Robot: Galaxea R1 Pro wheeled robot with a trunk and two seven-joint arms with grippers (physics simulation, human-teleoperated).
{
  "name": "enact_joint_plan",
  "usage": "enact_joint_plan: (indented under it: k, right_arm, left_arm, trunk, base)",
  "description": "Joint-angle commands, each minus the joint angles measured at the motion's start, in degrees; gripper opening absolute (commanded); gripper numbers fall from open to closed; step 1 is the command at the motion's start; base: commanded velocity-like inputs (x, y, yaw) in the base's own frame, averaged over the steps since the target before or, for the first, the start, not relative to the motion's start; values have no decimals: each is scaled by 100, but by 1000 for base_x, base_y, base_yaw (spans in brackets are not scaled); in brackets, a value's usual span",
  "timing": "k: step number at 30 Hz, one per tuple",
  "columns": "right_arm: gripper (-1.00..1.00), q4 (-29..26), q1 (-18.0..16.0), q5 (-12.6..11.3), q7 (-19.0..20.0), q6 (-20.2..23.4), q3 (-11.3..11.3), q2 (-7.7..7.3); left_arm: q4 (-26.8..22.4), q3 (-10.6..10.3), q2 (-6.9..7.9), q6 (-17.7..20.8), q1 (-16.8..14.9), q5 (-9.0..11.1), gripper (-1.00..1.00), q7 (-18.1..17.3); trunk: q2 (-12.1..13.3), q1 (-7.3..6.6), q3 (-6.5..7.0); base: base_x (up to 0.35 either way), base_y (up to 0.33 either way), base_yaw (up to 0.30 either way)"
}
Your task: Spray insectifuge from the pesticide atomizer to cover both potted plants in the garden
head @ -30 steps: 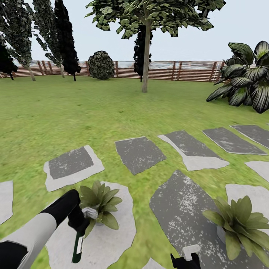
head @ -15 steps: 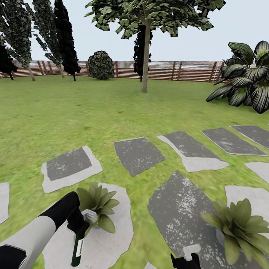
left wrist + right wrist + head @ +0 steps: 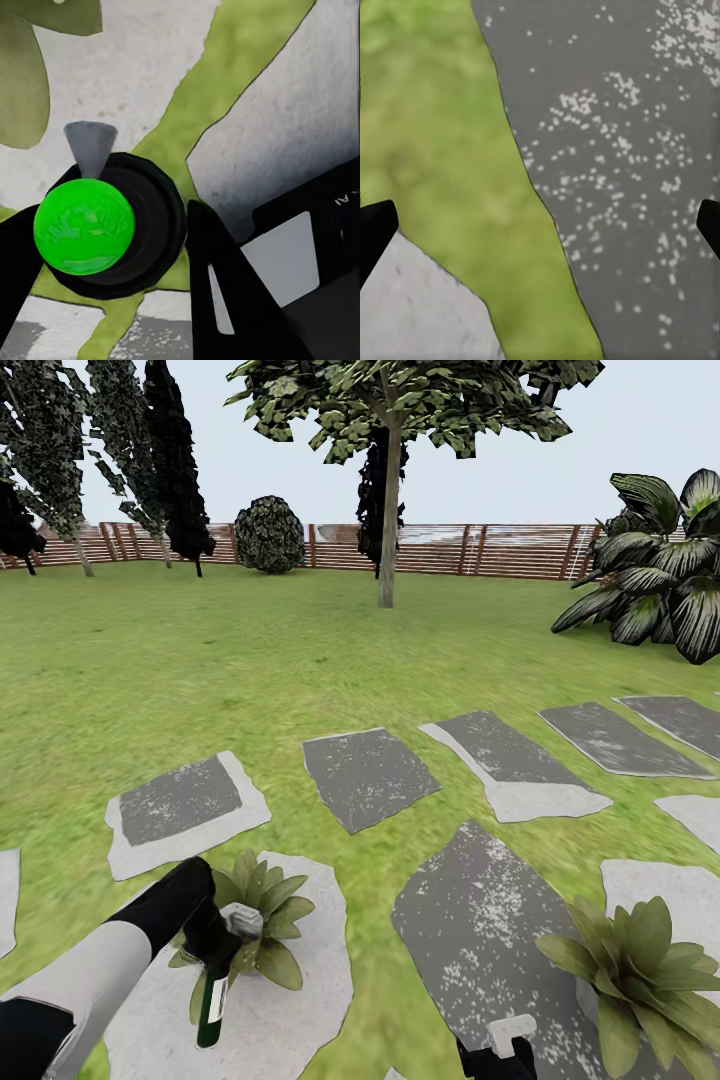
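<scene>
- My left tool [image 3: 214,952] is pinching the pesticide atomizer [image 3: 211,1008] at its neck; the bottle hangs base-down over the pale stepping stone [image 3: 300,1000].
- The pale piece of my left tool sits right by the left potted plant [image 3: 262,905], which stands on that same stone.
- From the left wrist, the fingers [image 3: 225,292] flank the bottle's bright green top [image 3: 84,226] (seen end-on).
- My right tool [image 3: 540,225] is spread wide over a dark stone's [image 3: 622,172] grassy edge.
- The right potted plant [image 3: 645,970] stands well apart from the left potted plant, across that dark stone.
</scene>
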Motion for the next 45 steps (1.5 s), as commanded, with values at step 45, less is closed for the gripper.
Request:
enact_joint_plan:
  k: [45]
  right_arm:
    - [100,9,-3,32,11,-17,17,-14]
  left_arm:
    - [40,9,136,-65,188,-63,-100,-10]
  trunk:
    - [-2,-1,-5]
  base:
    - [-45,-58,0]
